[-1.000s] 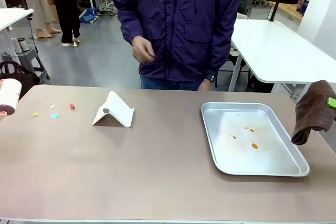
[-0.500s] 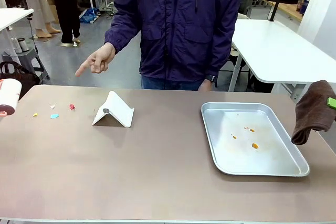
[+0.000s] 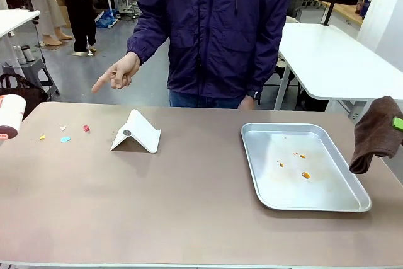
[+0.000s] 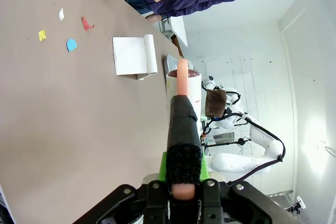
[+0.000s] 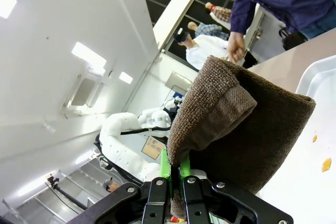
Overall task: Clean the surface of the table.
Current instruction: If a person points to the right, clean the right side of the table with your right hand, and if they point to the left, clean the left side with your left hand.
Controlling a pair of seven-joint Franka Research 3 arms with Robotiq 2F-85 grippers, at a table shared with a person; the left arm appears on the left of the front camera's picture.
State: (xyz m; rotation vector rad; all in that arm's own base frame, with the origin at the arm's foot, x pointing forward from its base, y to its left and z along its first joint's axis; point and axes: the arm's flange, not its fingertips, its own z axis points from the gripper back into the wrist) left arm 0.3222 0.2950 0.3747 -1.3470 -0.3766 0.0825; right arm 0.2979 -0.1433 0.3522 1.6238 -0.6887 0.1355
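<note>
The beige-brown table (image 3: 189, 206) carries small paper scraps near its far left: yellow (image 3: 42, 137), blue (image 3: 65, 139), white (image 3: 63, 128) and red (image 3: 86, 128). At the left edge a white lint roller (image 3: 11, 116) hovers above the table. Its black-wrapped handle (image 4: 182, 129) sits in my left gripper (image 4: 182, 163), which is shut on it. My right gripper (image 5: 173, 167) is shut on a brown cloth (image 5: 236, 124), which hangs above the table's right edge (image 3: 376, 131). The person's hand (image 3: 116, 72) points a finger down toward the scraps.
A shiny metal tray (image 3: 327, 187) with a few orange spots (image 3: 305, 174) lies at the right. A white folded stand (image 3: 137, 133) sits left of centre, close to the scraps. A white-topped table (image 3: 334, 61) stands behind at the right.
The person's hand has moved from in front of the jacket out to the left and now points with one finger. Both arms, the roller and the cloth have stayed still.
</note>
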